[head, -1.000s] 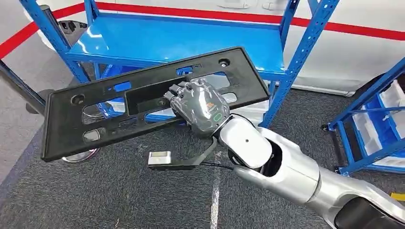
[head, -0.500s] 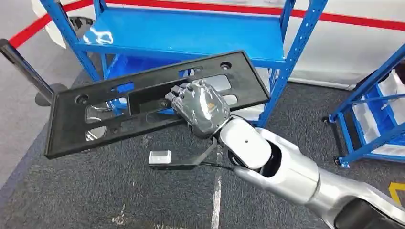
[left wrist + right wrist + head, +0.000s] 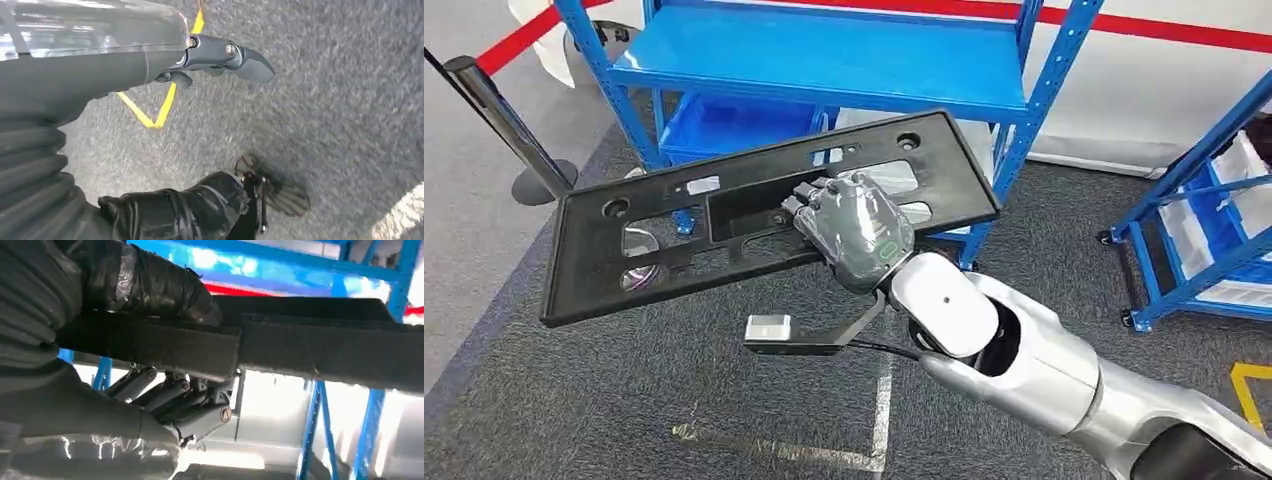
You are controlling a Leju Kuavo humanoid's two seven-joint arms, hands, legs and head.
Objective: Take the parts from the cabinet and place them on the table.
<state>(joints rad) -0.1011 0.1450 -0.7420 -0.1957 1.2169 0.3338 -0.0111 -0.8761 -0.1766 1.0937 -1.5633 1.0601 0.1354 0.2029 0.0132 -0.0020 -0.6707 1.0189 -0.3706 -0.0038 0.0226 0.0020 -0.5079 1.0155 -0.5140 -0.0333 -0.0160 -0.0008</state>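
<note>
Plate in the air! The right hand (image 3: pixel 856 232) is clamped on a long black plastic part (image 3: pixel 754 215), fingers (image 3: pixel 170 397) over the top face and the thumb underneath, holding it tilted above the dark carpet (image 3: pixel 624 400) in front of the blue shelf rack (image 3: pixel 824 60). The part's far corner overlaps the rack's post in the head view. The left hand (image 3: pixel 220 55) hangs over the grey floor beside a yellow floor line (image 3: pixel 150 117), fingers extended with nothing between them. A second blue rack (image 3: pixel 1204 240) stands to the right.
</note>
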